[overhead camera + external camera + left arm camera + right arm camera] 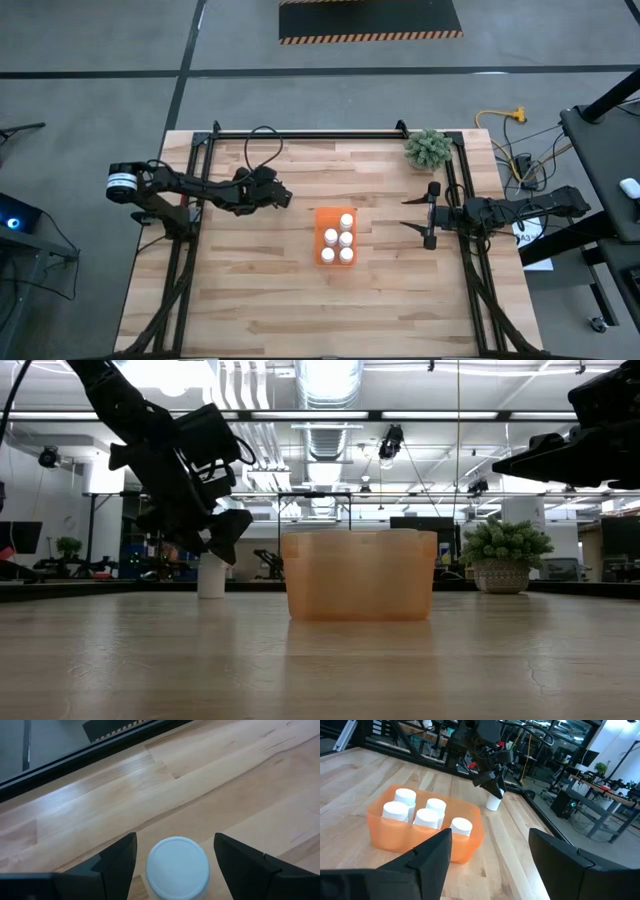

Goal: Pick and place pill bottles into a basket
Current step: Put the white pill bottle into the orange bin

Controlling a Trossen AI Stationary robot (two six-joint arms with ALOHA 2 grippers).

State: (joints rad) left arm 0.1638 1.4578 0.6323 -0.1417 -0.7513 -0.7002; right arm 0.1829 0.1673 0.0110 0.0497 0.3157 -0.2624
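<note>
Pale wooden planks make up the worktop [250, 300], which is ringed by a dark frame; a small green plant [428, 148] stands at its far right corner. Near the middle, an orange basket [322, 222] is set, and five white bottles [346, 238] are counted inside it, leaving one slot free.

The sixth bottle [177, 868] is seen upright on the worktop, left of the basket and a little nearer the far edge. The left gripper [175, 865] is placed directly over it, with the fingers spread wide on either side of the cap; a clear gap is shown on both sides, so nothing is gripped or touched yet. In the level view the gripper's tips appear to sit at the bottle's cap rather than around its body.

The step in hand is judged to be the approach to the last bottle. For the next move, the gripper would need to be lowered around the bottle, closed squarely, then the bottle lifted and carried to the free slot.

The right gripper [490, 855] is held wide open, empty, just right of the basket.
</note>
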